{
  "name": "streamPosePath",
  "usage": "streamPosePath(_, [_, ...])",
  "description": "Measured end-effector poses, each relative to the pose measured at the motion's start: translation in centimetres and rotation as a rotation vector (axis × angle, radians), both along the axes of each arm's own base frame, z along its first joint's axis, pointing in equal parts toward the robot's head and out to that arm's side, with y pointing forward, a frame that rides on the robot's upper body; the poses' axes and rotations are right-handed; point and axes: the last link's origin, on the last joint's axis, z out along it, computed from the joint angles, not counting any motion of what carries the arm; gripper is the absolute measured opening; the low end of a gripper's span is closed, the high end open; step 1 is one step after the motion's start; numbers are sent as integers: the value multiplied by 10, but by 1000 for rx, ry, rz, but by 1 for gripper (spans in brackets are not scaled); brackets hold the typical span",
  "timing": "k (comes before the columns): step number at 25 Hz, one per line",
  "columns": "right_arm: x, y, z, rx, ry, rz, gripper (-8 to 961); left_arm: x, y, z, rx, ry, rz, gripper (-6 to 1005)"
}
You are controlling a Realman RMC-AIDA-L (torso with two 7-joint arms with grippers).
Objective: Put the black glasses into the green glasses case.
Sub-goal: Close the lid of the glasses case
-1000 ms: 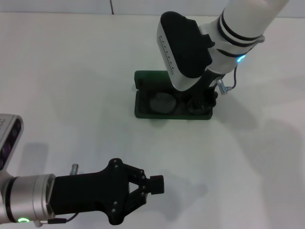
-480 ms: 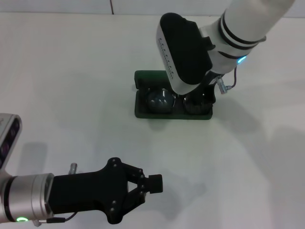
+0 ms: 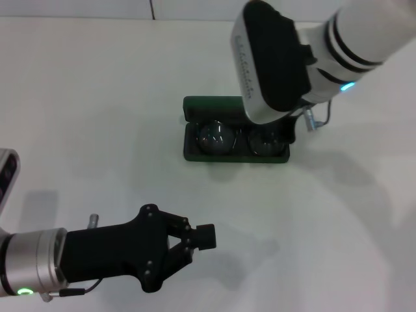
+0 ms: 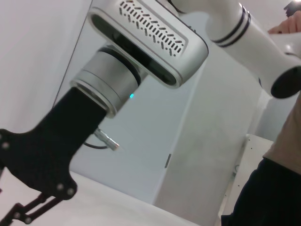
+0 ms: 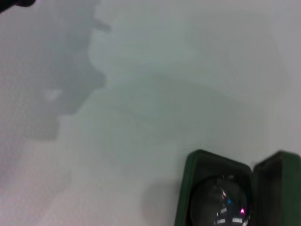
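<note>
The green glasses case (image 3: 207, 105) lies open in the middle of the white table, lid toward the far side. The black glasses (image 3: 218, 138) lie inside it, both lenses showing. My right gripper (image 3: 286, 132) hangs just above the case's right end, mostly hidden under its white wrist housing. The right wrist view shows one end of the case (image 5: 187, 188) with a lens of the glasses (image 5: 219, 203) in it. My left gripper (image 3: 207, 237) is shut and empty, low over the table near the front, well apart from the case.
The white table (image 3: 97, 97) spreads around the case. The right arm (image 4: 141, 52) fills the left wrist view, with a wall and a person's dark clothing (image 4: 268, 193) behind it.
The right arm has risen but is still over the case, leaving the glasses in it with both lenses uncovered. The left gripper drifted slightly left.
</note>
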Motion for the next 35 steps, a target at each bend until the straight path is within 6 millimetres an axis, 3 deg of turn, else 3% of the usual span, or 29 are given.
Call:
streamPosePath(4, [12,-7,10,39,50,-45,221,0,3,3,7,-7,8,30])
streamPosePath(9, [31,-30,43,76,234,-150,221,2,14,12,31,-27,23,30])
streamPosePath(12, [51,-47,65,111,389,-247,220,3,23,23,62,-48,45,30])
streamPosePath(18, [94,-61,95,177,683,-410,213,2,47,35,162,-50,101,30])
streamPosePath(22, [135,-66,123,280,824,-499,153,14,79,22,186,28,110,30])
streamPosePath(23, [143,-66,129,304,842,-517,138,25,95,13,192,71,97,30])
streamPosePath(28, [185,-66,154,411,923,-612,125,43,119,-8,204,148,90,30])
streamPosePath(35, [212,-73,171,438,1046,-646,126,53,130,-35,187,269,68,31])
